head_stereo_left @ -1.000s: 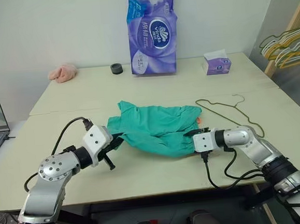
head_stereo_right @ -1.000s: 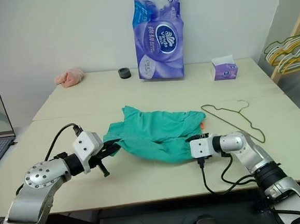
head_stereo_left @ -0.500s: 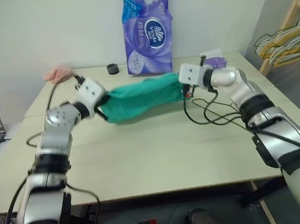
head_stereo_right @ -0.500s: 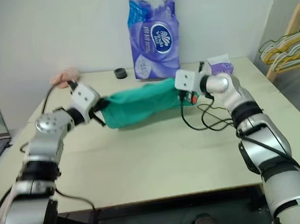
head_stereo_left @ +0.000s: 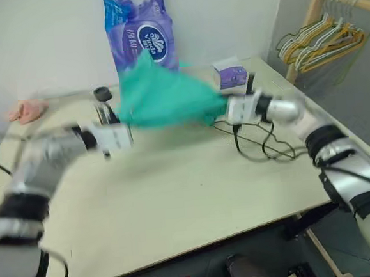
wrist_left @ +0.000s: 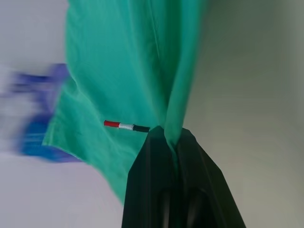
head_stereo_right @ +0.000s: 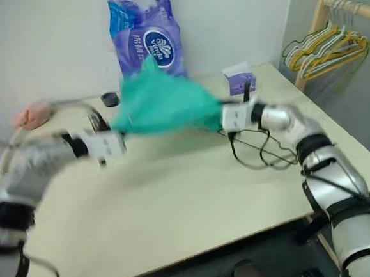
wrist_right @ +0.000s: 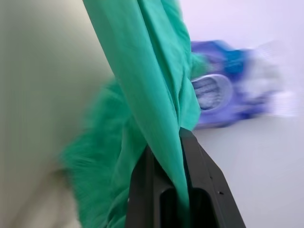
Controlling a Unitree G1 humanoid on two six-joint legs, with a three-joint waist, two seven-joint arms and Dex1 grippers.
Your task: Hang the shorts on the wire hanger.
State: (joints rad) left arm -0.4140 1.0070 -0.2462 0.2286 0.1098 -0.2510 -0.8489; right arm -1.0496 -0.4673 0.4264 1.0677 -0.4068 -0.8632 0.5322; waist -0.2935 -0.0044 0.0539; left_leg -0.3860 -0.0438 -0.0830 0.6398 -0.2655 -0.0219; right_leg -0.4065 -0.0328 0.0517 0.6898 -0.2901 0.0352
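Observation:
The teal shorts [head_stereo_left: 162, 96] hang in the air above the table, stretched between my two grippers and bulging upward in the middle. My left gripper [head_stereo_left: 125, 123] is shut on the shorts' left end. In the left wrist view its black fingers [wrist_left: 156, 142] pinch a fold of teal fabric. At the other end my right gripper [head_stereo_left: 222, 107] is shut on the cloth, and the right wrist view has fabric [wrist_right: 156, 90] clamped between its fingers [wrist_right: 192, 152]. The wire hanger is partly in view on the table.
A tall purple tissue pack [head_stereo_left: 139, 33] stands at the back of the table [head_stereo_left: 177, 197]. Near it are a small purple tissue box [head_stereo_left: 231, 76], a black ring [head_stereo_left: 102, 93] and a pink cloth lump [head_stereo_left: 27, 110]. A rack of hangers [head_stereo_left: 321, 41] stands at the right.
Both grippers have lifted the shorts off the table and carried them up and forward. The right gripper has shut on the cloth. The camera has swung to the right.

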